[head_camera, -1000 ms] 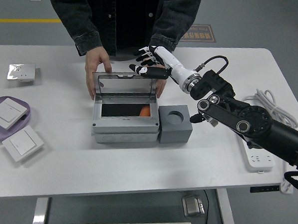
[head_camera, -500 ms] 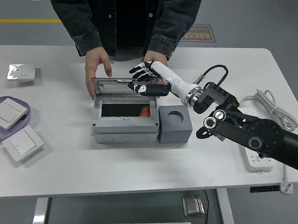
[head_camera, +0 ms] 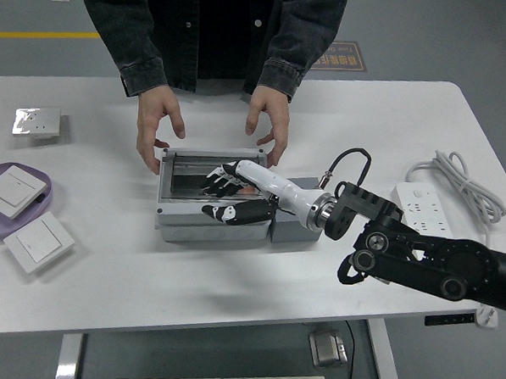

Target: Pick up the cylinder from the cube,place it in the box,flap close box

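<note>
Now the table [head_camera: 231, 282] fills most of the frame, with a person at the upper centre whose two hands [head_camera: 159, 125] hover at the far corners of the box, near it but whether touching I cannot tell. From the right edge the right arm [head_camera: 419, 262] reaches toward the centre. The box [head_camera: 175, 224] sits at centre with its clear lid [head_camera: 186, 173] lying nearly flat. The cube [head_camera: 308, 182] stands just right of the box, mostly hidden behind the wrist. The right hand [head_camera: 231, 197] lies flat on the lid, fingers spread and released, gripping nothing. The cylinder [head_camera: 251, 189], a small orange shape, shows dimly through the lid beside the hand, so it appears to be inside the box. The closing step looks to be in hand and close to done. Next, a downward press to seat the lid fully, then lifting the hand straight off, seems called for.
</note>
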`<state>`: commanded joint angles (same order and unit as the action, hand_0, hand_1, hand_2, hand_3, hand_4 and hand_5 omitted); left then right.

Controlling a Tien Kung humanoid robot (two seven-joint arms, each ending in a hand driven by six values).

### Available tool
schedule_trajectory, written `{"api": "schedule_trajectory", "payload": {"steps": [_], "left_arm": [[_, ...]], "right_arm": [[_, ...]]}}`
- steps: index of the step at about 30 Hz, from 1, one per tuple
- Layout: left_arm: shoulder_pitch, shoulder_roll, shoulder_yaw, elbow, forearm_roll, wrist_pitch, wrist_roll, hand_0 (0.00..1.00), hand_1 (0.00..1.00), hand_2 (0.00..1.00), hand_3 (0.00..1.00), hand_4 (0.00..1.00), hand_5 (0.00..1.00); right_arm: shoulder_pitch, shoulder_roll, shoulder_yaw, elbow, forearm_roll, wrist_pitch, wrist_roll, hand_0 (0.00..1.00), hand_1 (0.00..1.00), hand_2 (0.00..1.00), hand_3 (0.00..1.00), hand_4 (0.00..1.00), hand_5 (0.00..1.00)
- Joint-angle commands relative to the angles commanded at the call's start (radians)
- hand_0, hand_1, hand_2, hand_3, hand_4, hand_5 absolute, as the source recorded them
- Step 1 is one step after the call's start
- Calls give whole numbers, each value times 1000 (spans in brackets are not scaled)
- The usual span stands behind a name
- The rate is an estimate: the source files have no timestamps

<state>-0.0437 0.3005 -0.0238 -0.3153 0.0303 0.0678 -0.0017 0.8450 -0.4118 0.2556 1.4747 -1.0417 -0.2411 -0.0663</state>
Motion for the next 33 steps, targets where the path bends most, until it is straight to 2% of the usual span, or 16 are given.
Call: {"api": "schedule_trajectory", "payload": {"steps": [5, 9, 12, 15, 20, 24, 33], "left_arm": [[6, 3, 3, 1, -6, 0, -1, 613, 627, 605, 625, 708, 247], [12, 4, 10, 3, -15, 1, -2, 613, 627, 605, 625, 708, 247], [16, 2, 12, 3, -19, 1, -3, 613, 627, 605, 625, 709, 247], [21, -2, 15, 3, -23, 2, -4, 613, 627, 605, 625, 709, 247], [27, -8, 11, 3, -22, 2, -6, 613, 627, 605, 626, 708, 247], [23, -3, 6, 3, -17, 2, -8, 613, 627, 605, 625, 709, 249], [24, 10, 9, 2, -13, 2, -11, 613, 627, 604, 625, 708, 248]], "right_arm": [[-31, -52, 107, 33, -21, -3, -3, 713, 678, 695, 714, 701, 367], [-99, -104, 226, 97, -69, 4, -16, 713, 678, 695, 714, 701, 367], [-160, -121, 320, 125, -96, 7, -14, 715, 676, 693, 709, 699, 374], [-218, -115, 409, 122, -96, 1, 7, 715, 676, 693, 709, 699, 374], [-331, -77, 559, 89, -41, -15, 46, 719, 674, 689, 705, 698, 376], [-423, -51, 668, 73, -2, -25, 80, 709, 668, 687, 700, 696, 376], [-581, -37, 818, 46, 56, -36, 133, 707, 657, 675, 694, 693, 379]]}}
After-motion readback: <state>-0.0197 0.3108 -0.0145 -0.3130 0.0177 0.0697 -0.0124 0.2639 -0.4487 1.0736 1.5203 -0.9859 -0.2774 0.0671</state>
